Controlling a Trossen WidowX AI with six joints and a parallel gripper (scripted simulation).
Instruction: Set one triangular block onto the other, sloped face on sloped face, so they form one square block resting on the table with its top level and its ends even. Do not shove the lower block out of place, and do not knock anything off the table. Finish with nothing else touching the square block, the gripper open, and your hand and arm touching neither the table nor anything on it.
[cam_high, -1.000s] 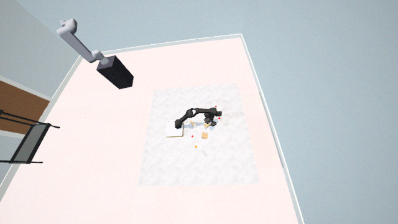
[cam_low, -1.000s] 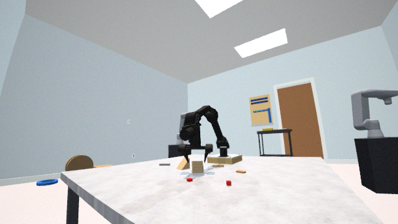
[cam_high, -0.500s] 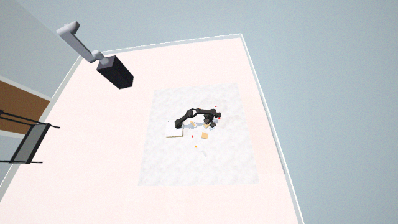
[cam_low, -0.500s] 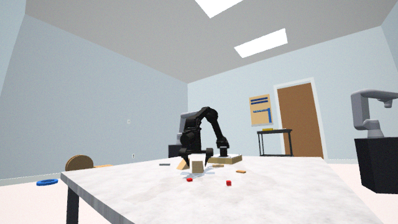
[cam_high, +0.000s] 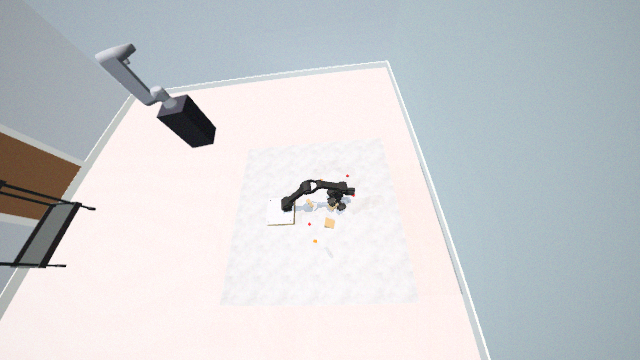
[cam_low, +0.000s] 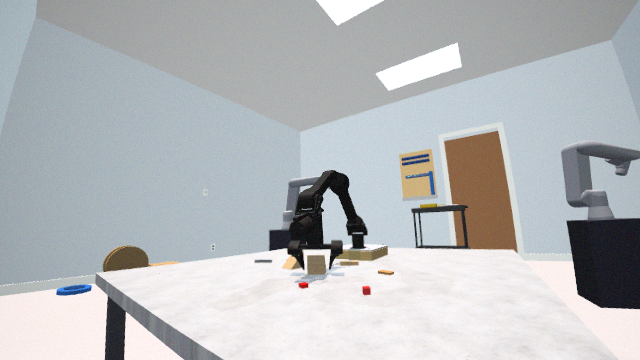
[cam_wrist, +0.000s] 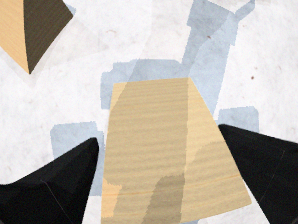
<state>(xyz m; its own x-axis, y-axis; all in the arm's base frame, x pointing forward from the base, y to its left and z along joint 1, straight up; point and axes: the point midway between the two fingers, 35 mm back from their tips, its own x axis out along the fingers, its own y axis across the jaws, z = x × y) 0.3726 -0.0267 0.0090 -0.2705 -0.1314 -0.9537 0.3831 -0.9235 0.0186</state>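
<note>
One tan triangular block (cam_wrist: 160, 152) stands on the table between my open fingers, its sloped face towards the wrist camera. It also shows in the exterior view (cam_low: 316, 264). My gripper (cam_wrist: 159, 137) straddles it low over the table with a finger on each side, and I see a gap on both sides. The gripper also shows in the exterior view (cam_low: 315, 254) and the top view (cam_high: 336, 202). The other triangular block (cam_wrist: 33, 12) lies apart at the upper left of the wrist view, and to the left in the exterior view (cam_low: 291, 263).
Two red cubes (cam_low: 303, 285) (cam_low: 366, 290) and an orange tile (cam_low: 385, 272) lie nearer the table front. A tan square piece lies close by. The arm's base plate (cam_low: 365, 252) is behind.
</note>
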